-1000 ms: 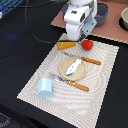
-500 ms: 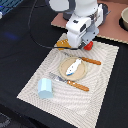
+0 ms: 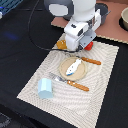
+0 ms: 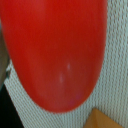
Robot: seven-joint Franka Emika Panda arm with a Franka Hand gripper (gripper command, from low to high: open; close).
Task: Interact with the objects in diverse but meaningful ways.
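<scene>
Operator, your arm (image 3: 75,9) showed smooth white rounded casings with dark grey joint sections. Its wrist block (image 3: 80,32) was white and boxy, and a black cable (image 3: 36,30) looped beside it.

A dark, almost black surface (image 3: 20,55) fills most of the exterior view; a pale striped mat (image 3: 102,92) lies on it, turned at a slant; at the far edge sits a reddish-brown board (image 3: 112,27); a bowl (image 3: 124,17) shows at the exterior view's right corner; a black cable (image 3: 34,35) curves over the dark part; the light is soft and even; up close the mat (image 4: 117,65) looks woven.
</scene>
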